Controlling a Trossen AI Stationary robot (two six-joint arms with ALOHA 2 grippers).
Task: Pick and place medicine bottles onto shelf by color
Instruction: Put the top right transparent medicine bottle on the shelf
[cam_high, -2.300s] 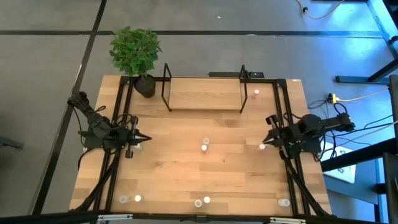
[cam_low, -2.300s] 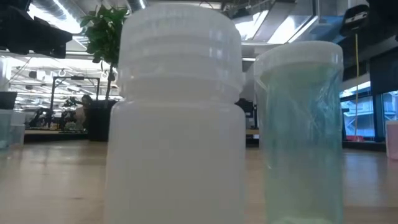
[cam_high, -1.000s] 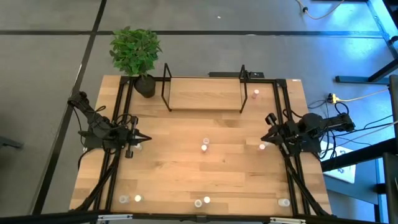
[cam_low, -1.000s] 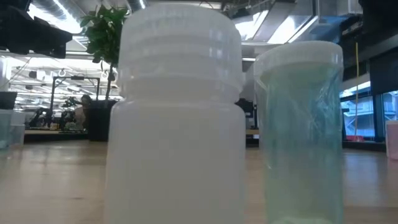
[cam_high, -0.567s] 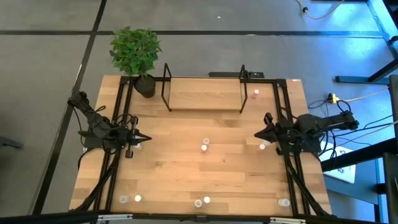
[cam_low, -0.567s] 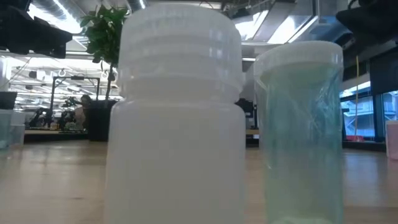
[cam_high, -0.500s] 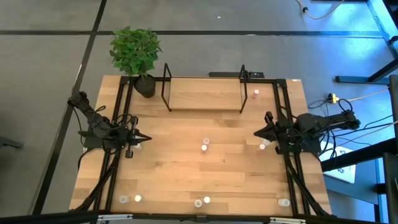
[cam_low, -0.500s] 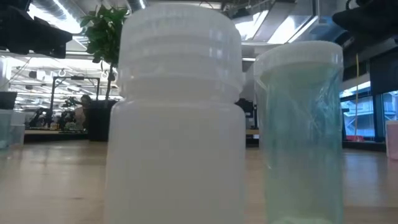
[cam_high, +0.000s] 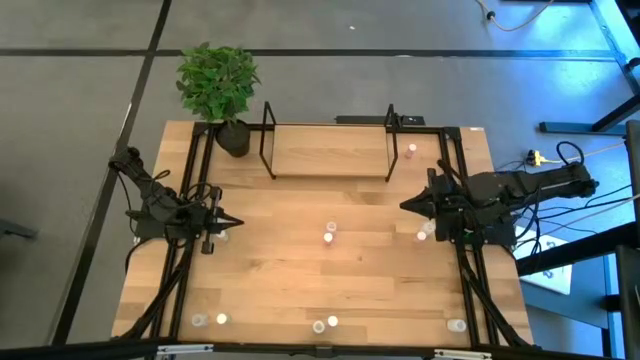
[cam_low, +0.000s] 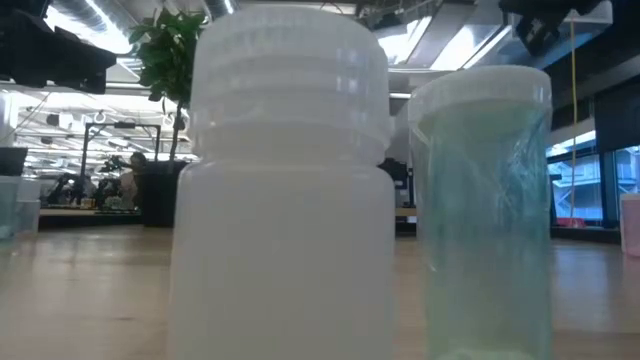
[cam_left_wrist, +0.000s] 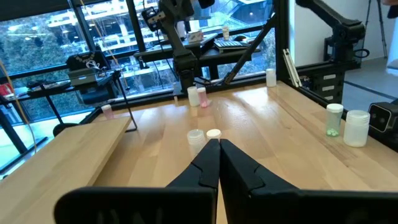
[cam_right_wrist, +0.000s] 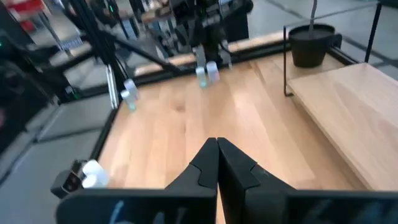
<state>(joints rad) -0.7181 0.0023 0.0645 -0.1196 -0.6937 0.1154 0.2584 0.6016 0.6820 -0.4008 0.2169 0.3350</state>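
Note:
Small medicine bottles stand scattered on the tabletop. A pink and a white one (cam_high: 329, 234) are at the centre, a white and a pink one (cam_high: 421, 236) are near my right arm, and a pink one (cam_high: 411, 150) stands right of the shelf. The shelf (cam_high: 330, 150) is a light board in a black wire frame at the far middle. My left gripper (cam_high: 235, 222) is shut and empty at the table's left side; its wrist view (cam_left_wrist: 219, 152) shows the fingertips together. My right gripper (cam_high: 403, 207) is shut and empty at the right side, left of the nearby bottles; its wrist view (cam_right_wrist: 217, 149) shows closed tips.
A potted plant (cam_high: 222, 90) stands at the far left corner beside the shelf. More bottles line the near edge: two at the left (cam_high: 210, 320), two at the middle (cam_high: 325, 324), one at the right (cam_high: 456, 325). A white bottle (cam_low: 285, 180) and a greenish one (cam_low: 485, 210) fill the low view.
My right gripper has moved toward the table's left and a little toward the far edge, away from the bottles next to it. Those bottles stay where they were. My left arm has kept still.

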